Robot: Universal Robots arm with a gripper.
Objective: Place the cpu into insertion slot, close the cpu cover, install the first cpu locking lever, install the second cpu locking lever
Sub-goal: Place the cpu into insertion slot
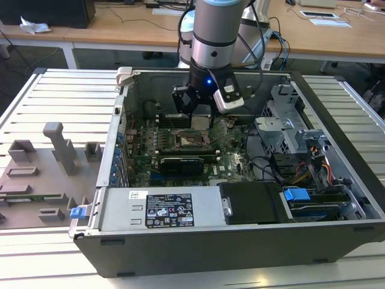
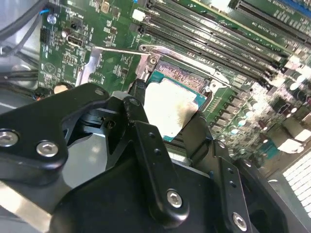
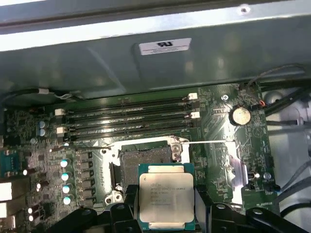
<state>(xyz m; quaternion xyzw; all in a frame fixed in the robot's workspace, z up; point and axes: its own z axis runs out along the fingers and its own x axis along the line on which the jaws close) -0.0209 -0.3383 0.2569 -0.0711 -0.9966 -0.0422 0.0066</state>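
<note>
In the exterior view one arm [image 1: 213,36] reaches down into one open computer case [image 1: 240,253] that lies on a slatted table [image 1: 60,96], and its gripper [image 1: 201,120] hangs just above the motherboard [image 1: 228,162], over the insertion slot [image 1: 191,139]. One power supply [image 1: 162,209] with a white label fills the near side of the case, and a grey fixture tray [image 1: 36,180] sits outside it at the exterior view's left. In the first wrist view the gripper [image 3: 166,200] is closed down to the chip's width, its two black fingers [image 3: 128,204] pressing on opposite edges of the one cpu [image 3: 166,194]. The chip is level, metal top up, and is carried in front of the insertion slot [image 3: 146,162], whose dark bed is bare (nothing is seated in it). The cpu cover [image 3: 232,167] is swung open and lies beside the slot, and two thin locking levers [image 3: 206,141] stand free, one to each side. Beyond the slot run four memory slots [image 3: 126,109], with one coin cell [image 3: 240,115] near their end. In the second wrist view the cpu [image 2: 167,104] shows pinched between the same two fingers [image 2: 199,128], tilted against the camera, with the slot [image 2: 182,74] just behind it, one lever [image 2: 116,50] and the open cover [image 2: 90,65] off to the side.
</note>
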